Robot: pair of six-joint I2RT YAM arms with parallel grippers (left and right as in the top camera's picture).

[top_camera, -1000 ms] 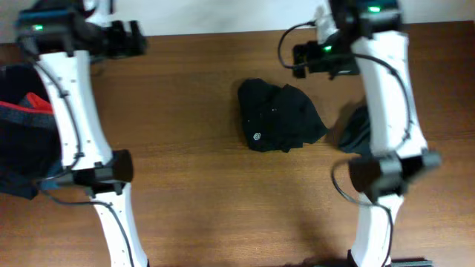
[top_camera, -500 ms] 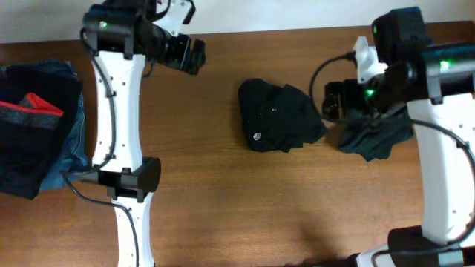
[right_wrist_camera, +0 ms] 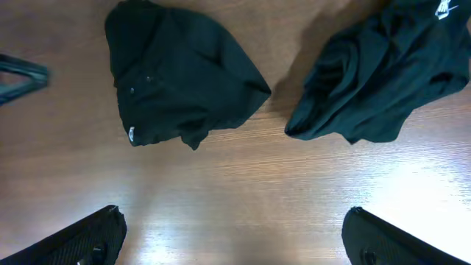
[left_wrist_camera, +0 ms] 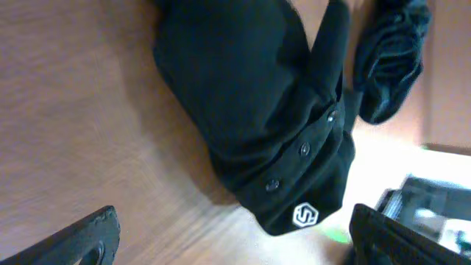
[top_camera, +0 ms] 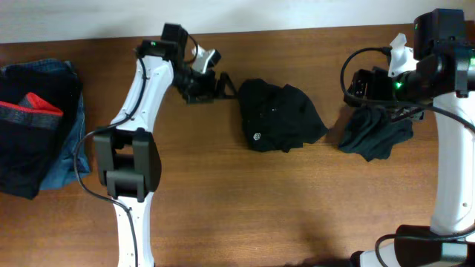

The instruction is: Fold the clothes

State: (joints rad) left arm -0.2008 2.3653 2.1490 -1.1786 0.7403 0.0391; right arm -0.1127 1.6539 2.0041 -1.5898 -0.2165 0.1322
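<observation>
**Arms converging on 2 unfolded garments**

Over the last second the left arm has been swinging in from the far rear left of the tabletop [top_camera: 223, 208]. The left gripper [top_camera: 227, 85] is now hovering just beside the left edge of the black shirt [top_camera: 278, 117]. Its jaws are standing wide apart and empty. The left wrist view is showing the shirt's buttons and white logo mark [left_wrist_camera: 305, 215] close below, between the 2 fingers.

The right arm has been pulling outward toward its own side, uncovering the second dark garment [top_camera: 375, 133] it was partly hiding a second ago. The right gripper [top_camera: 364, 87] is now hanging above that garment's rear edge, also spread open and carrying nothing. Its wrist camera is looking down on both pieces from some height.

Neither garment has moved. The shirt is lying bunched at the centre of the tabletop, and the second garment is sitting crumpled near it on the right, the 2 apart from each other. The blue denim garment [top_camera: 63, 148] and the striped black piece [top_camera: 30, 111] are resting at the far left, well apart from the action.

Judging from this, folding is not yet starting: the arms are only taking position. The left gripper looks likeliest to grasp first, probably the shirt's near edge. The shirt will need spreading flat before any fold can hold.
</observation>
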